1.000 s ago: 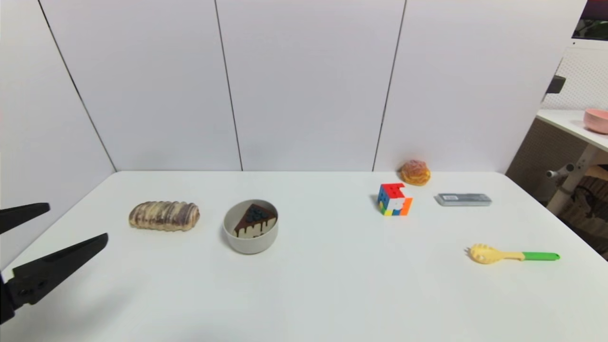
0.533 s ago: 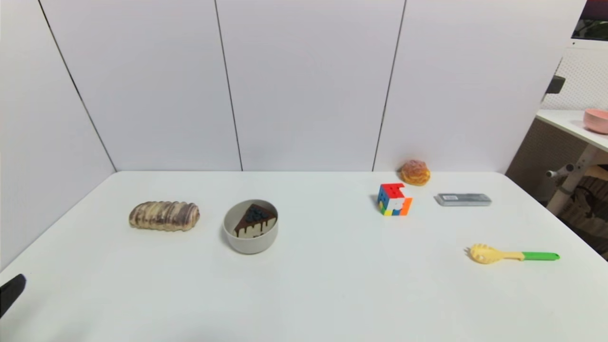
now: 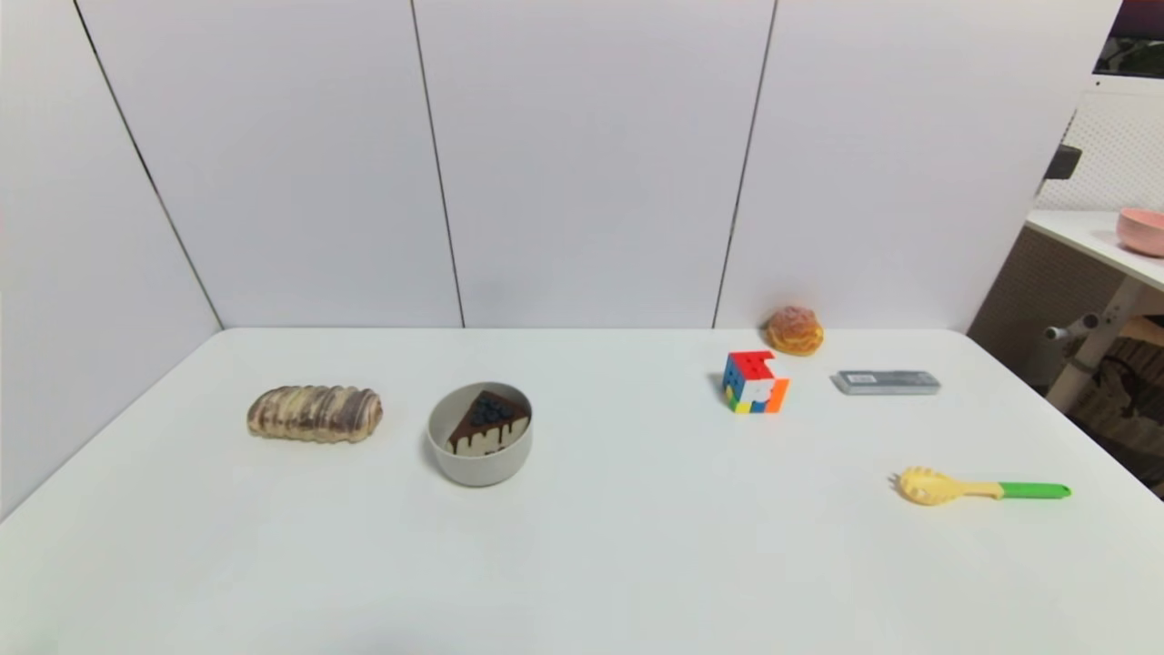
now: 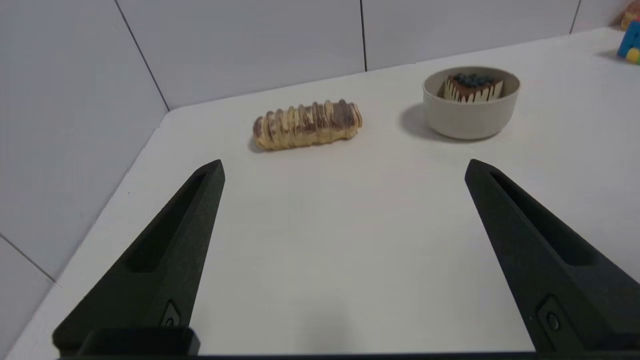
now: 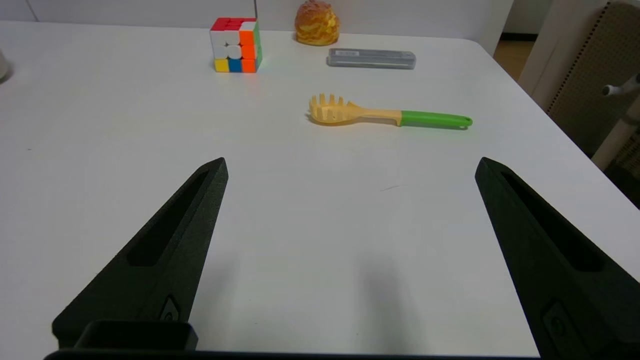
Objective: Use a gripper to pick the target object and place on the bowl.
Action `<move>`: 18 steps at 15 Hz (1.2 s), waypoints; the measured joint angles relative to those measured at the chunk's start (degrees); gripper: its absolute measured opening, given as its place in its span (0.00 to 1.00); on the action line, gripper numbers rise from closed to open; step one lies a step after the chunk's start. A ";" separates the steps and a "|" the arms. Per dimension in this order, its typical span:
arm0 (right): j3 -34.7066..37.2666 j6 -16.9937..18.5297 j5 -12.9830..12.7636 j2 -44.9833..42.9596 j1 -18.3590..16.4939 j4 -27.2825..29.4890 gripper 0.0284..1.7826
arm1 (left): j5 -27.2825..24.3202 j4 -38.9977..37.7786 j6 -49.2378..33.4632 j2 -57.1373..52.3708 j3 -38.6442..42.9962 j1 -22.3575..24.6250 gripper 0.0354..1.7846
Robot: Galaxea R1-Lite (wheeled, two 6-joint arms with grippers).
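Head view shows neither gripper; both are seen only by their own wrist cameras. At the bottom of the left wrist frame, the left gripper [image 4: 345,167] is held with its fingers spread wide and nothing between them, well above the bare near part of the table [image 4: 340,260]. In the right wrist frame the right gripper [image 5: 350,167] is likewise spread wide and empty above the table.

Farther out, at centre-left of the head frame, the cake slice [image 3: 488,423] is found lying inside the bowl [image 3: 479,462], its blueberry top facing up and its dripped cream side turned toward the camera. The placing is therefore judged done, with nothing left to carry. Left of the bowl, apart from it, a bread roll [image 3: 315,413] is seen.

At lower right a pasta fork [image 3: 982,488] is laid flat. Beyond it, right of centre, a cube [image 3: 755,382] and a grey case [image 3: 888,382] are seen, and nearest the wall a puff pastry [image 3: 795,330].

The slice is judged light and probably somewhat soft, being a toy, with slanted sides that could slip. Should it need taking again, the two long flat sides near the wide back end are judged the best hold, reached from above, since the bowl wall closes round it.
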 joint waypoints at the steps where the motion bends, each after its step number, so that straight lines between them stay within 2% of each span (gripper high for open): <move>1: 0.00 0.00 -0.01 0.00 0.00 -0.02 0.96 | 0.33 -0.44 -0.20 -1.68 3.15 0.00 0.95; 4: 0.00 -0.02 -0.01 0.00 0.00 -0.02 0.96 | 4.33 -0.37 -1.11 -4.34 8.44 -0.04 0.95; 10: 0.00 -0.02 -0.01 0.00 0.00 -0.02 0.96 | 4.95 -0.66 -7.17 -5.29 9.24 -0.06 0.96; 18: 0.00 -0.38 0.38 0.00 0.00 -0.07 0.96 | 5.25 -0.63 -7.61 -5.34 9.29 -0.06 0.96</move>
